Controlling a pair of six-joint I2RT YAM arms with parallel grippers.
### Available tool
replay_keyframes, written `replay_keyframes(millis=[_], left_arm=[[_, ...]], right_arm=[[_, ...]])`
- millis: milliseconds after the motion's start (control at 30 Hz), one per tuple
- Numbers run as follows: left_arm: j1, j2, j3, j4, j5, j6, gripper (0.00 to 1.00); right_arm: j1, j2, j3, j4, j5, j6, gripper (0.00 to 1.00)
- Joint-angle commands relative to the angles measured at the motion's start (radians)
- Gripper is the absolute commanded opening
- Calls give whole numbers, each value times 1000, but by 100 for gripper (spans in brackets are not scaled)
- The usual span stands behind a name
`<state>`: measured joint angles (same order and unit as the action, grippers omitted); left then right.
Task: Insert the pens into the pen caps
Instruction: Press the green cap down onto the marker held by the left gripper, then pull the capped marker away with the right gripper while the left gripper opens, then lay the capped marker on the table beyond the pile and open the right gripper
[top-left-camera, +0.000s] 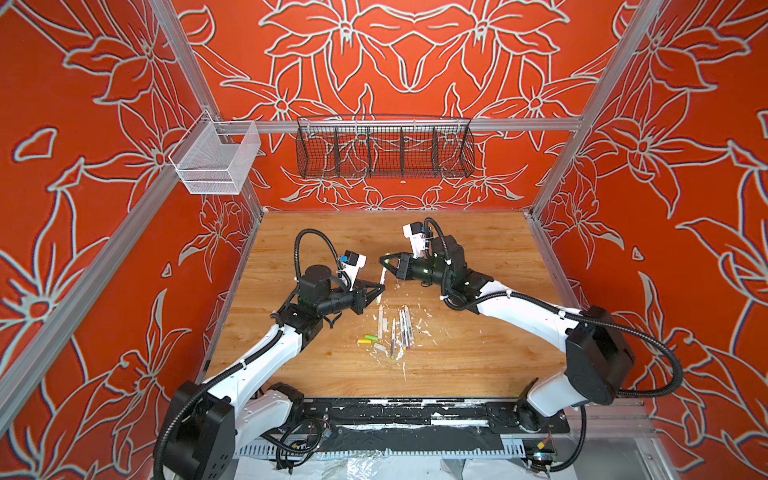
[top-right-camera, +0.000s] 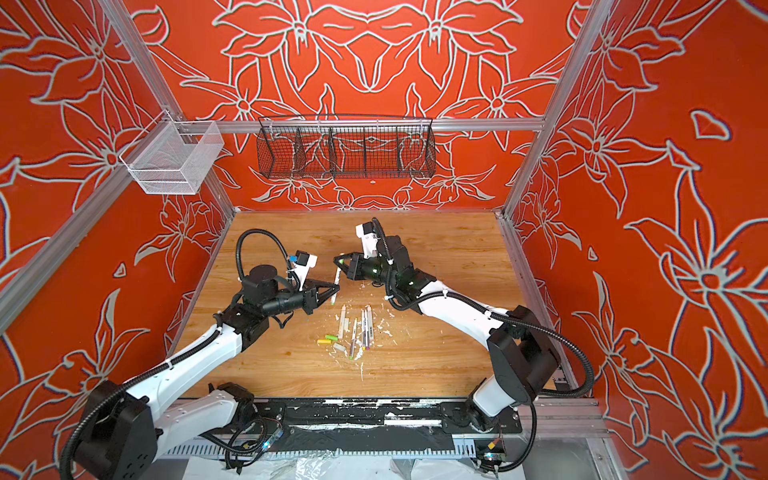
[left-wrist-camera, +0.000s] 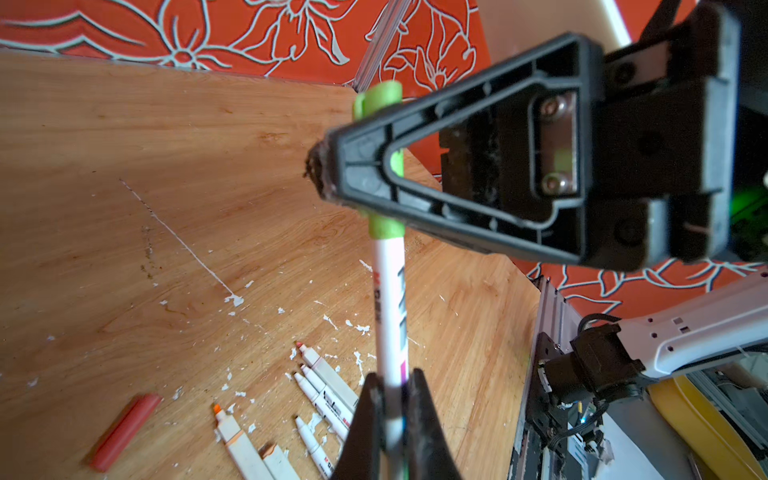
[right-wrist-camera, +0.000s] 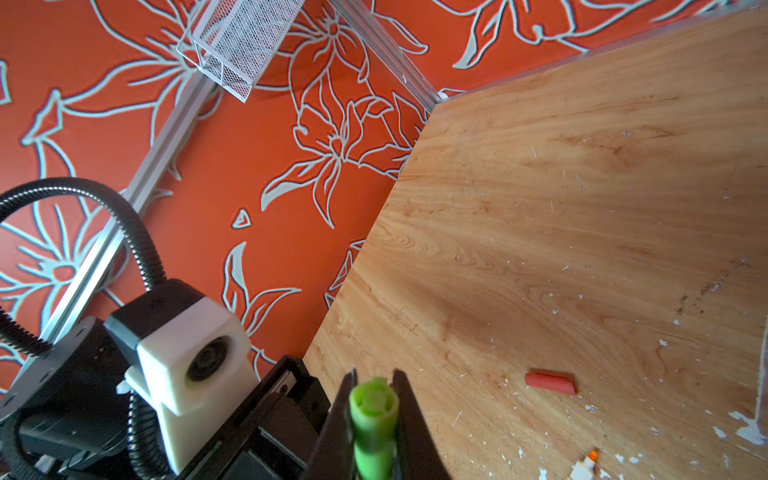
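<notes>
the table (top-left-camera: 478, 257) carries the rest of the job: loose pens (top-left-camera: 380, 322) lie in a bunch near its middle, loose caps (top-left-camera: 371, 336) just beside them, and a red cap (left-wrist-camera: 124, 432) off on its own. above that bunch the two arms meet. the left gripper (left-wrist-camera: 392, 386) is clenched on the low end of a pen (left-wrist-camera: 388, 316). the right gripper (right-wrist-camera: 374, 380) is clenched on a green cap (left-wrist-camera: 384, 228). in the left wrist view the cap's mouth meets the white barrel, so the tip looks to be inside. whether it is fully seated cannot be told.

risks, as i judge them: the biggest is the two arms pushing out of line. the pen is gripped far from its tip, so any sideways offset would lever it, and it would pivot or slide in the grip rather than seat. a hard push could also drive the smooth round cap back through the right gripper. if either gripper lets go before the cap is seated, cap or pen would drop onto the bunch below, scatter it and roll. smallest worry: the paint flecks (left-wrist-camera: 235, 299) could foul later pickups.
</notes>
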<state>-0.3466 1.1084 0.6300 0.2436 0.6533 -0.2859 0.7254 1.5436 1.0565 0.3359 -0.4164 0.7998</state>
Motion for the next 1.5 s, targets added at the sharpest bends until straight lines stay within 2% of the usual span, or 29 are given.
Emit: replay_keyframes(millis=[0,133,300,333,467,533,600,700,767,833,933,1200,1400,1467], left_arm=[[-1,-3,161,388,17,54,0],[-1,5,130,405,28,23,0],[-2,-11,56,372,16,-34,0],[-1,-16,35,362,18,-51,9],[-1,-85,-96,323,1,-133,60],[-2,-167,-178,299,-32,-174,75],[-2,-259,-246,236,-76,-201,97],[-1,-417,-280,47,-168,-209,97],[-2,-506,-263,-128,-270,-202,97],[-3,-555,-248,-257,-387,-215,97],[-2,-563,-221,-368,-468,-227,97],[-2,-454,-146,-502,-535,-241,97],[-2,-440,-131,-523,-535,-236,97],[-1,-454,-140,-521,-539,-238,97]], right_arm=[[110,24,-86,-195,-234,88,0],[92,2,-34,-255,-190,40,0],[9,-14,51,-273,-167,1,0],[-21,-19,69,-277,-160,-10,0],[-156,-20,126,-341,-154,-87,0],[-225,-9,125,-373,-169,-119,0],[-277,10,126,-433,-175,-177,0],[-335,70,164,-596,-124,-316,0],[-361,135,220,-741,-52,-431,0],[-386,197,269,-838,-8,-505,0],[-412,279,342,-959,72,-592,0],[-461,431,464,-1143,295,-730,0],[-492,528,513,-1189,298,-763,0],[-496,534,510,-1176,282,-756,8]])
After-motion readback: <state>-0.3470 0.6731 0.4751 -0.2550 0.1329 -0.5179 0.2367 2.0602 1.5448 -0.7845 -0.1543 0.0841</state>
